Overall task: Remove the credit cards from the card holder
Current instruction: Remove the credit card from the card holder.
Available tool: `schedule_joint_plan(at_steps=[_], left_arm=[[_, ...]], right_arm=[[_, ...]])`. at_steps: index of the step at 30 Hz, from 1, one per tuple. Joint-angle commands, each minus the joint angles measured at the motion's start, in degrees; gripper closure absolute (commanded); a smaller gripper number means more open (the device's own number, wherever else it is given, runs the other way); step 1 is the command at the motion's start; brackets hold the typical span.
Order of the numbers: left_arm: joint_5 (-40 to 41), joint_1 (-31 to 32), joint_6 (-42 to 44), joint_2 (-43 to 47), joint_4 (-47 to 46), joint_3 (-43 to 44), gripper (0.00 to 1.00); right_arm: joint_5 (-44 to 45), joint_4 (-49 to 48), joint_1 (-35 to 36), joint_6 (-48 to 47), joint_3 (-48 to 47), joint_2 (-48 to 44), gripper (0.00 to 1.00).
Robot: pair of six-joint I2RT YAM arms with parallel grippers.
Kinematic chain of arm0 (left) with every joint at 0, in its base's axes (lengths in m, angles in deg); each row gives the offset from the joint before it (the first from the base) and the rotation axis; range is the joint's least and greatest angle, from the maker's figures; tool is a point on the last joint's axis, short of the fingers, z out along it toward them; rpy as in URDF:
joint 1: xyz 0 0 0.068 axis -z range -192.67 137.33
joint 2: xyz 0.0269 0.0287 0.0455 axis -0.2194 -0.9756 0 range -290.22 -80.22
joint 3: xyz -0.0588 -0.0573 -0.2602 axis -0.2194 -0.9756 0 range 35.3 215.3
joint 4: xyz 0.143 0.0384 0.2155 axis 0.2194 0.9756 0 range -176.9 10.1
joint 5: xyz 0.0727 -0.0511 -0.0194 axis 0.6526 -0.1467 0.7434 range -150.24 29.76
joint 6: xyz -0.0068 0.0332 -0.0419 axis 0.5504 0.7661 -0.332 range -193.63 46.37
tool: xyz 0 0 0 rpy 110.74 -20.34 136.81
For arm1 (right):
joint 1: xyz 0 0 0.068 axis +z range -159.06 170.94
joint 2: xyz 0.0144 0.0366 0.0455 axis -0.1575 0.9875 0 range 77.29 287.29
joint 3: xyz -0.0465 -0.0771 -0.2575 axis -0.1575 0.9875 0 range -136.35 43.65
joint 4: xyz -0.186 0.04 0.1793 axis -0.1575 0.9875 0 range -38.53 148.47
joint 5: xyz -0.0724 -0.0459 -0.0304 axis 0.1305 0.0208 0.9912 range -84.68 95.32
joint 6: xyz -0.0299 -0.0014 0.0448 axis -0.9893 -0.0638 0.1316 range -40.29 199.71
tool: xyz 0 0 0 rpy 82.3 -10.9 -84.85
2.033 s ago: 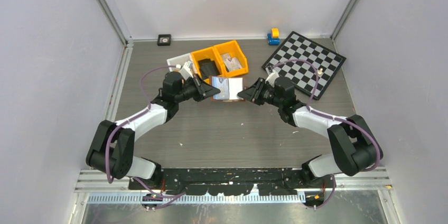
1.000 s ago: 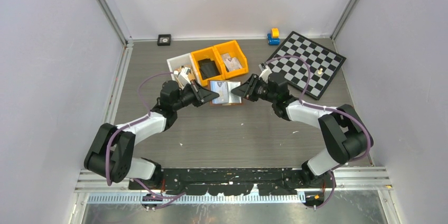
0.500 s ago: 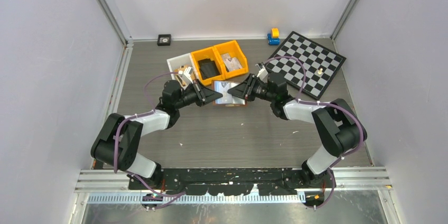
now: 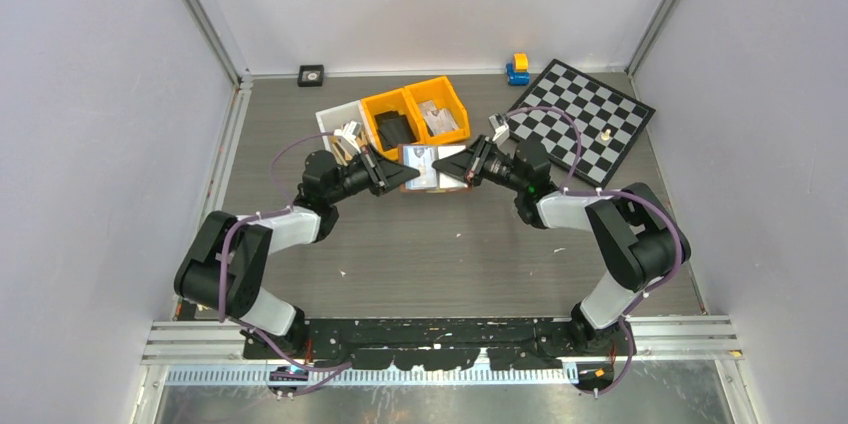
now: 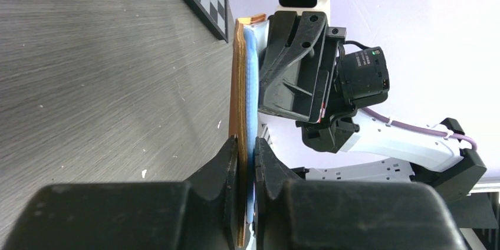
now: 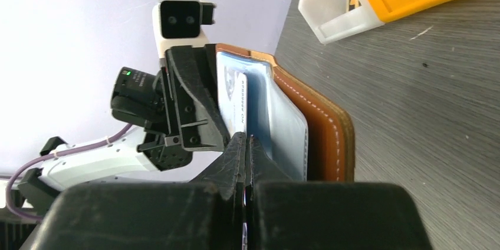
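The reddish-brown card holder (image 4: 430, 170) is held open off the table between both arms, its pale blue inside facing up. My left gripper (image 5: 246, 144) is shut on its brown cover (image 5: 237, 85) and blue lining, at the holder's left edge (image 4: 408, 175). My right gripper (image 6: 246, 139) is shut on the edge of a whitish printed credit card (image 6: 231, 94) that stands in the blue pocket, with the stitched brown cover (image 6: 323, 126) beside it. In the top view the right gripper (image 4: 449, 166) reaches over the holder's right half. Any other cards are hidden in the pockets.
Just behind the holder stand two orange bins (image 4: 415, 112) and a white bin (image 4: 338, 122); a black wallet-like object (image 4: 394, 129) lies in one orange bin. A chessboard (image 4: 582, 116) lies at the back right, a yellow-and-blue toy (image 4: 517, 68) behind it.
My right gripper has moved in over the holder's right side and shut on a card. The left gripper has kept its hold, and the holder has shifted slightly toward the bins.
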Motion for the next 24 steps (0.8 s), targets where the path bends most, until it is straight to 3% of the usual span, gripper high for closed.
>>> schedule_joint_plan(at_steps=[1,6,12,20,24], left_arm=[[-2.56,0.2,-1.89,-1.66,-7.24,1.13,0.94],[-3.51,-0.23,-4.47,-3.64,-11.03,0.96,0.94],[-3.65,-1.11,-5.79,-3.52,-13.57,0.18,0.84],[-3.12,-1.66,-5.52,-2.42,-13.25,-0.41,0.83],[-3.11,-1.65,-5.37,-2.56,-13.15,-0.38,0.91]], right_arm=[[-3.97,-10.04,0.74,3.76,-0.04,-0.83,1.0],[-3.94,-9.76,0.72,4.16,-0.22,-0.77,0.99],[-0.58,-1.88,-0.48,0.6,0.41,-2.85,0.99],[-0.42,-5.46,-2.63,3.74,1.78,-1.8,0.99],[-0.77,-6.58,-2.56,4.25,1.82,-1.7,0.99]])
